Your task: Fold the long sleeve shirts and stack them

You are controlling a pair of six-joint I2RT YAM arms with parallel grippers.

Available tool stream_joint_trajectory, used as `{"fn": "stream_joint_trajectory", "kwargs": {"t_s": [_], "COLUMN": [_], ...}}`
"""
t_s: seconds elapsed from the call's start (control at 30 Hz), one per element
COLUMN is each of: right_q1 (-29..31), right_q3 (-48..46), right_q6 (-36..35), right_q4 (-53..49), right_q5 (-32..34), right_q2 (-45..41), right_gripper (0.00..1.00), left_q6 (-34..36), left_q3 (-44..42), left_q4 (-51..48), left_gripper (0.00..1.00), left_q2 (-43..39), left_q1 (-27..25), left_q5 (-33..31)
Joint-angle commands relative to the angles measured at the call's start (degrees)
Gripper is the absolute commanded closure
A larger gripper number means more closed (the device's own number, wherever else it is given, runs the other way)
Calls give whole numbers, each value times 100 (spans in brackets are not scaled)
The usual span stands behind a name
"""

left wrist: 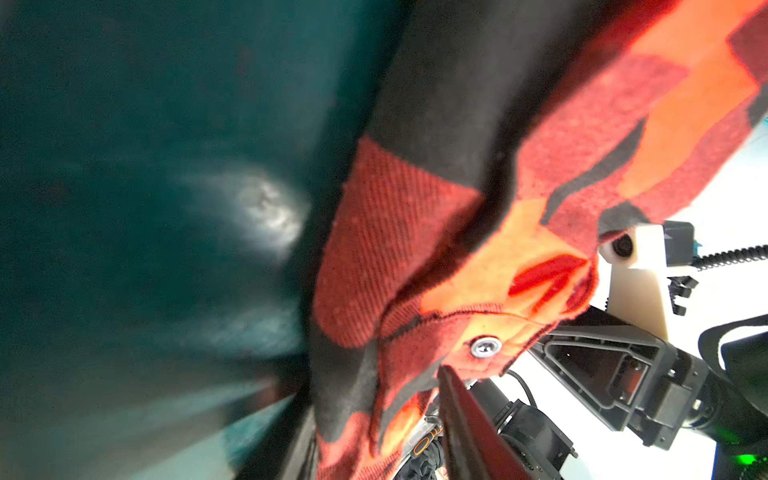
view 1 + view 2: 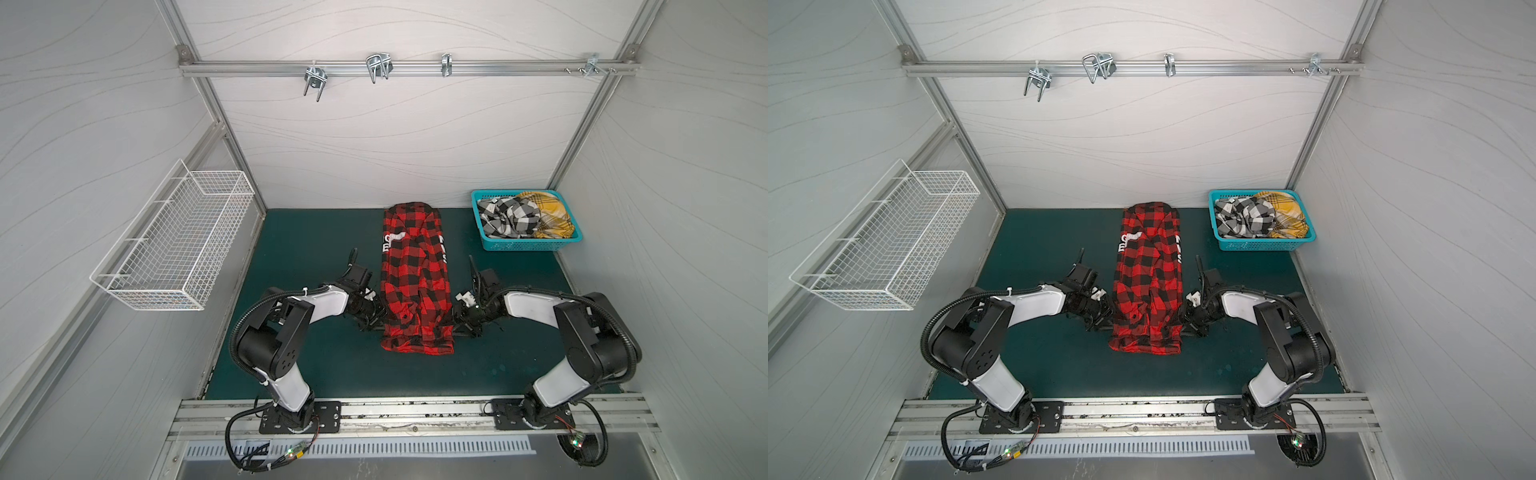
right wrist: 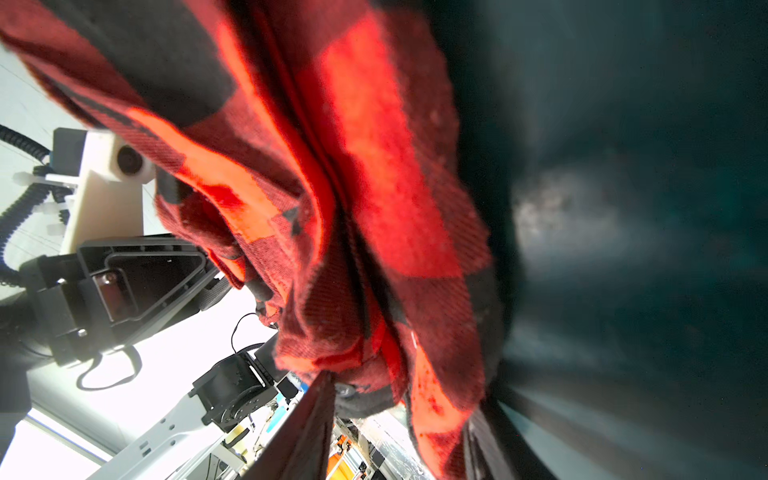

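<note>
The red-and-black shirt point(image 2: 415, 274) point(image 2: 1148, 274) lies lengthwise on the green mat, folded into a narrow strip, with white letters showing near its far end. My left gripper point(image 2: 380, 322) point(image 2: 1106, 322) is at the strip's left edge near the hem and my right gripper point(image 2: 457, 324) point(image 2: 1185, 322) is at its right edge. In the wrist views the plaid cloth point(image 1: 415, 249) point(image 3: 353, 166) sits between each pair of jaws point(image 1: 374, 399) point(image 3: 405, 390) and lies on the mat. The black-and-white shirt point(image 2: 507, 218) and the yellow shirt point(image 2: 548, 216) lie crumpled in the basket.
The turquoise basket point(image 2: 525, 245) point(image 2: 1258, 245) stands at the mat's back right corner. A white wire basket point(image 2: 174, 245) hangs on the left wall. Metal hooks point(image 2: 378, 66) hang from the rail on the back wall. Bare green mat point(image 2: 316, 249) lies left of the shirt.
</note>
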Motion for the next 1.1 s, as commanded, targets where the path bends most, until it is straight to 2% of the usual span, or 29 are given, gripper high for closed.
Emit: {"fn": "stream_joint_trajectory", "kwargs": {"t_s": [0.0, 0.37, 0.6, 0.87, 1.07], "right_q1": [116, 300, 546, 569, 635], "right_q3": [-122, -171, -164, -169, -106], "right_q6": [9, 88, 272, 367, 436], "right_q4": [-160, -196, -77, 64, 104], "right_q5": [415, 516, 612, 591, 622], "right_q2": [20, -210, -72, 1, 59], "right_gripper": [45, 39, 51, 62, 66], "left_q6": [43, 105, 24, 7, -55], "left_q3": [-438, -743, -597, -590, -527], "left_q4": [-356, -377, -279, -175, -41], "left_gripper": [52, 52, 54, 70, 77], "left_q2": [246, -71, 299, 478, 643], "left_q1": [-147, 284, -35, -110, -289], "left_q5": [-663, -564, -617, -551, -428]}}
